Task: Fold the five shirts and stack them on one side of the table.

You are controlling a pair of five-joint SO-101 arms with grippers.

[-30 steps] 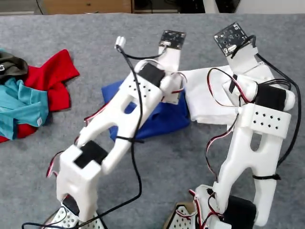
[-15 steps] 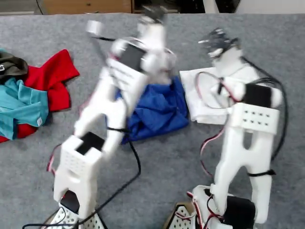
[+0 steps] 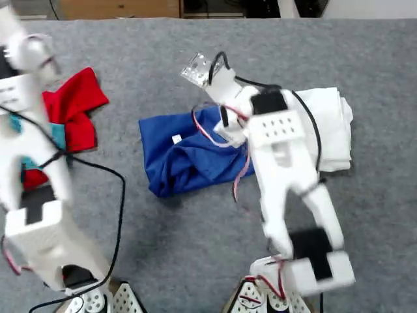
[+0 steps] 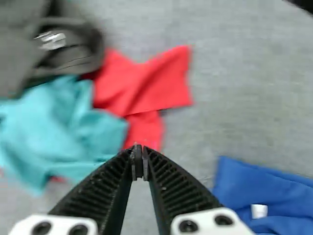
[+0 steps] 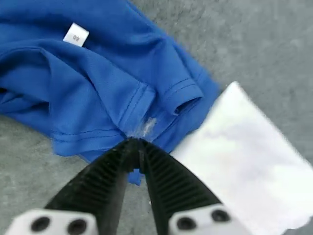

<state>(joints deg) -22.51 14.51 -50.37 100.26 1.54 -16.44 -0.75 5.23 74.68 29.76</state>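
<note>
High view: The crumpled blue cotton shirt (image 3: 189,156) lies at centre frame on the grey felt-covered table (image 3: 195,254). It carries 1 small white label (image 3: 176,138), whose print is too small to make out. The folded white shirt (image 3: 329,130) lies at right of centre, touching the blue shirt. A red shirt (image 3: 75,104) lies at upper left. The white left arm (image 3: 32,222) rises from the lower left corner along the left edge, partly covering the red shirt. The white right arm (image 3: 280,169) runs from the bottom edge up over the blue and white shirts, wrist bent toward upper centre.

Left wrist view: The left gripper (image 4: 137,169) has both black ribbed fingers (image 4: 105,188) pressed together with nothing between them. It hangs above the red shirt and a rumpled teal shirt (image 4: 54,132). A dark grey garment (image 4: 44,44) lies beyond them. The blue shirt's corner shows nearby.

Right wrist view: The right gripper (image 5: 134,147) is closed, tips meeting over the blue shirt's stitched hem just beside the white shirt. Whether cloth is pinched cannot be told. The white label bears small dark print.
</note>
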